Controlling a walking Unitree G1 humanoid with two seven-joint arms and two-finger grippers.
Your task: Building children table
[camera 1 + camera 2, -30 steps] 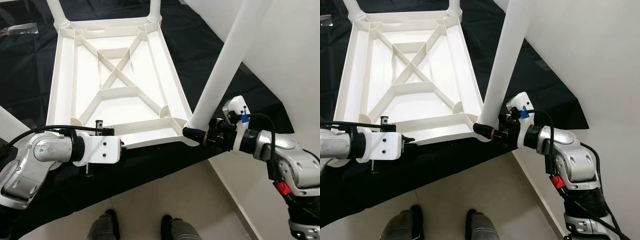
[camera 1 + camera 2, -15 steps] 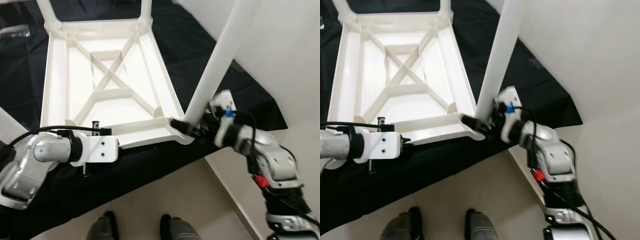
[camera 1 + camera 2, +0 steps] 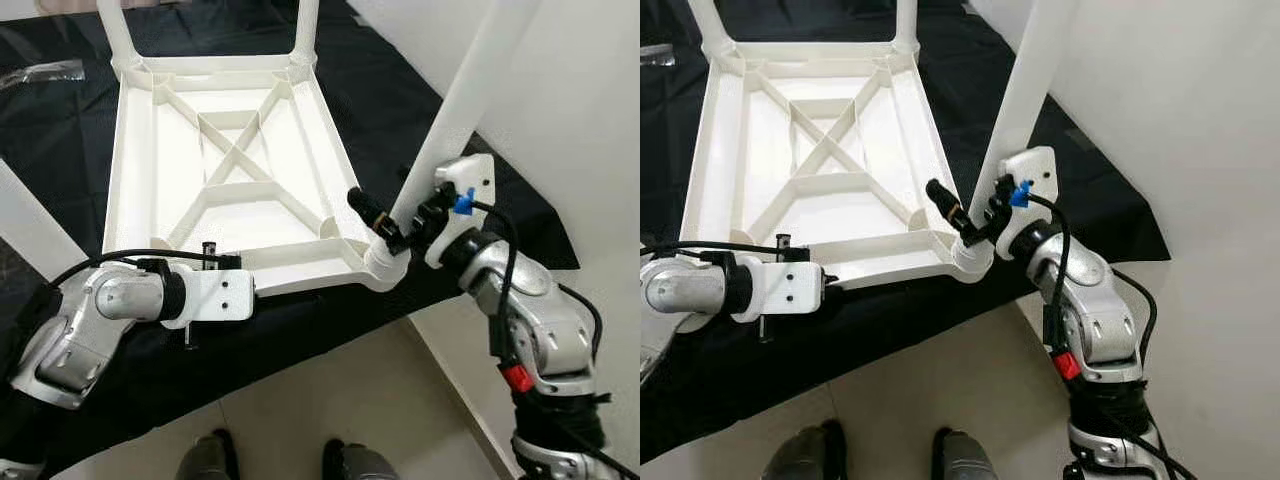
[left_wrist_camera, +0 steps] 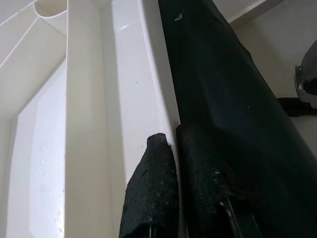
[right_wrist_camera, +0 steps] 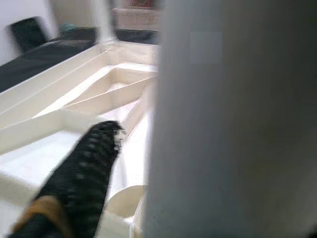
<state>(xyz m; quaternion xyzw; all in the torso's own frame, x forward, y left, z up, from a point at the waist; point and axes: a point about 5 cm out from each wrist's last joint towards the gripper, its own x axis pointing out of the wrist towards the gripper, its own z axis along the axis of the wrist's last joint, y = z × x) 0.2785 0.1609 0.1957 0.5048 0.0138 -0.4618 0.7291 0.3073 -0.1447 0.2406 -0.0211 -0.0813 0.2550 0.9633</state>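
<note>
White table top [image 3: 230,180] lay upside down at frame centre on a black cloth [image 3: 400,90], ribbed underside up. Left gripper [image 4: 171,148] pinched its near rim, lower left. Right gripper [image 3: 385,225] sat at the lower-right corner socket, fingers spread around the white leg [image 3: 455,110] (wrist view blurred). No readable labels.

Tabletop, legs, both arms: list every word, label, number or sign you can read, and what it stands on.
None can be read.
Tabletop: faint raised marks on a rib in the left wrist view, too small to read.
Leg: plain white, no text.
Right arm: a blue tag and a red tag, no writing to be made out.
Left gripper mount: two dark screw holes, no label.
</note>
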